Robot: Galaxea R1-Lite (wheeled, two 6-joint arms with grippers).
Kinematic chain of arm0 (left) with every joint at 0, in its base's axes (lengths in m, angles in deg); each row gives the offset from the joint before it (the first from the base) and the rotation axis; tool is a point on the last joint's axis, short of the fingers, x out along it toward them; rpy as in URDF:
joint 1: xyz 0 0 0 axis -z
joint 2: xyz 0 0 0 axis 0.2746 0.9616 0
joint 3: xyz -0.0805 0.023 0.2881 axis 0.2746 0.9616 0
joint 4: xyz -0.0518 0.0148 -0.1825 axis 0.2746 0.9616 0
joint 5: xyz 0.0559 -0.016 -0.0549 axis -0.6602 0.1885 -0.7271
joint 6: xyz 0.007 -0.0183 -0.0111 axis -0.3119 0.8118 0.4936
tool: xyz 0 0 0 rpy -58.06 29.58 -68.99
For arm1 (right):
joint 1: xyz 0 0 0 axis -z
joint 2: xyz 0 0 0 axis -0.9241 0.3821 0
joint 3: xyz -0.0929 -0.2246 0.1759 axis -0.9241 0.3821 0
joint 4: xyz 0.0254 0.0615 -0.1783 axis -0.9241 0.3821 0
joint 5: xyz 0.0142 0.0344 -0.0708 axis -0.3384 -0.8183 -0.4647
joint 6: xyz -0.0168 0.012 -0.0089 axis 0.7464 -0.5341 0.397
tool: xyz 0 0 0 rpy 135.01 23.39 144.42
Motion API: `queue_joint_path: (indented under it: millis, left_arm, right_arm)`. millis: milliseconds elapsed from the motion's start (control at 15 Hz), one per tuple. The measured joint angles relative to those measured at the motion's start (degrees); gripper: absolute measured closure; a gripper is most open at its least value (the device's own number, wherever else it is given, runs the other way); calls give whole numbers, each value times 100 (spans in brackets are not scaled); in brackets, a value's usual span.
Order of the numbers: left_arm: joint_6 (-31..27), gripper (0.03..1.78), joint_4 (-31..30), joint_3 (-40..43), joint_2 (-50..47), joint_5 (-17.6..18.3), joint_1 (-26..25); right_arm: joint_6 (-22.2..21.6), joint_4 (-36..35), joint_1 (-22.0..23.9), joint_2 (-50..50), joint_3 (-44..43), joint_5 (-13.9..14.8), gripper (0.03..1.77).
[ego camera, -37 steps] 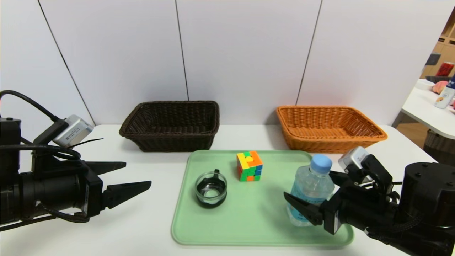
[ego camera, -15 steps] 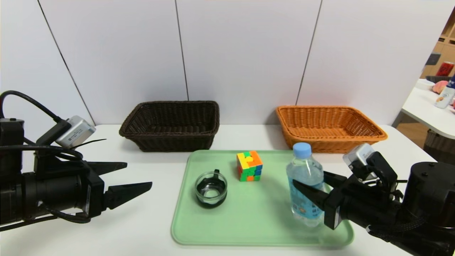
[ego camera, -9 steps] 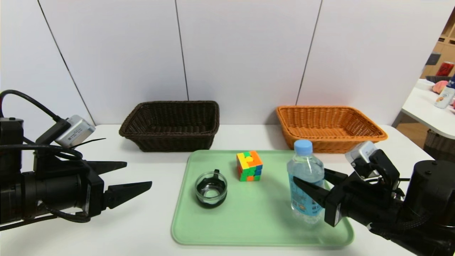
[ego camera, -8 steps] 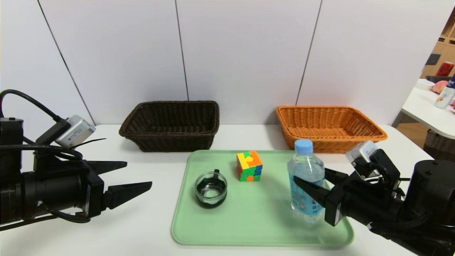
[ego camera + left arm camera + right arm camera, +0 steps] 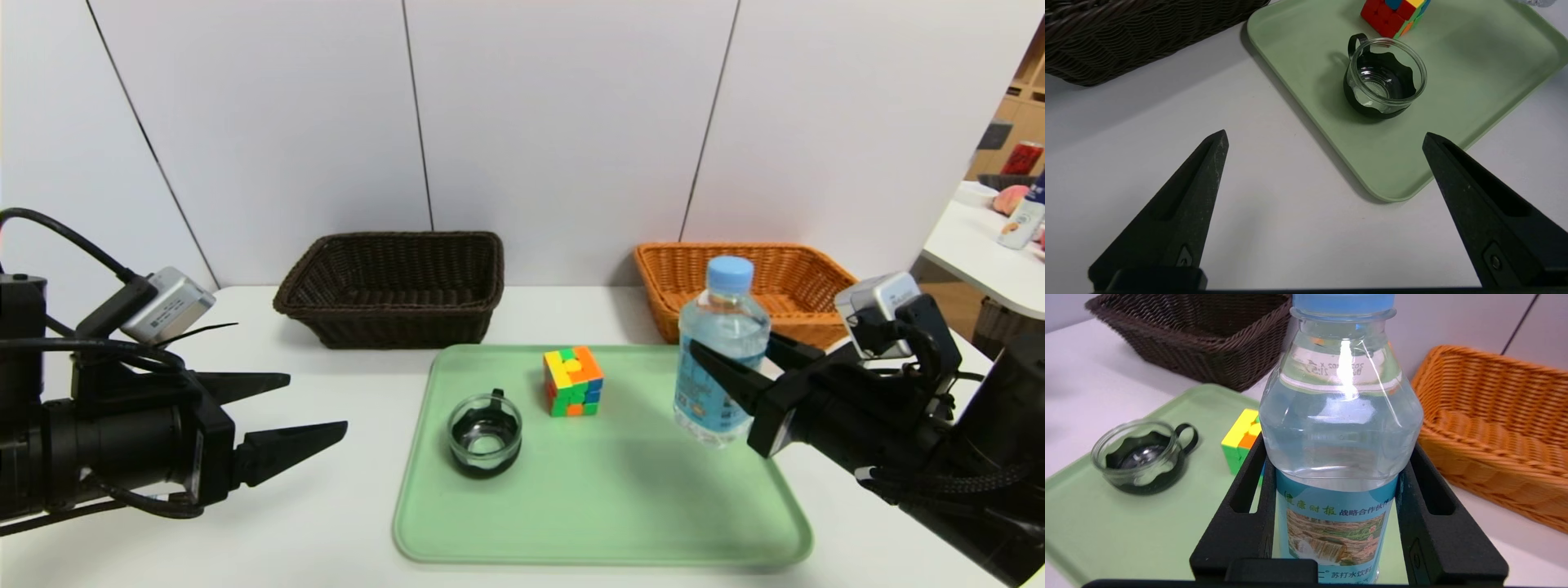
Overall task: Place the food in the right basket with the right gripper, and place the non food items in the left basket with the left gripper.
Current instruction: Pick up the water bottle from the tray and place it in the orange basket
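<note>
Holds the left tool (image 5: 318, 403) low over the near left of the white counter (image 5: 269, 523), to the left of the tray, with fingers (image 5: 1208, 175) spread wide and pointing right. Shows a dark brown woven basket (image 5: 392, 310) at the far left, standing on the counter beyond the left tool. Has a green tray (image 5: 571, 527) lying flat in the middle of the counter, nearer than both baskets. Bears a glass cup (image 5: 485, 433) on the left part of the tray, upright, with a dark sleeve around the lower part and a dark handle toward the far side. Carries a multicoloured puzzle cube (image 5: 574, 381) farther right on the same tray, near the far edge and apart from the cup.

Grips a clear bottle (image 5: 718, 380) with a blue cap and blue label in the right tool (image 5: 729, 351), pressed between both fingers around the upper label. Keeps the bottle lifted above the right part of the tray, slightly tilted, with the cap up and leaning right. Reaches in from the near right with the right arm. Sets an orange woven basket (image 5: 784, 320) at the far right of the counter, just beyond the bottle.
</note>
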Motion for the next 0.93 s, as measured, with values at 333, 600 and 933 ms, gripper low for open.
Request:
queue_joint_path:
  millis: [333, 600, 933]
  left_arm:
    - [-2, 12, 0, 27, -48, 2, 0]
    - [-5, 12, -2, 24, -59, 0, 20]
    - [-5, 12, -2, 18, -59, -1, 26]
  right_arm:
    - [22, 59, 363, -57, -586, 257, 98]
    - [29, 318, 805, -35, -1176, 262, 98]
    - [32, 397, 1353, 304, -1948, 257, 98]
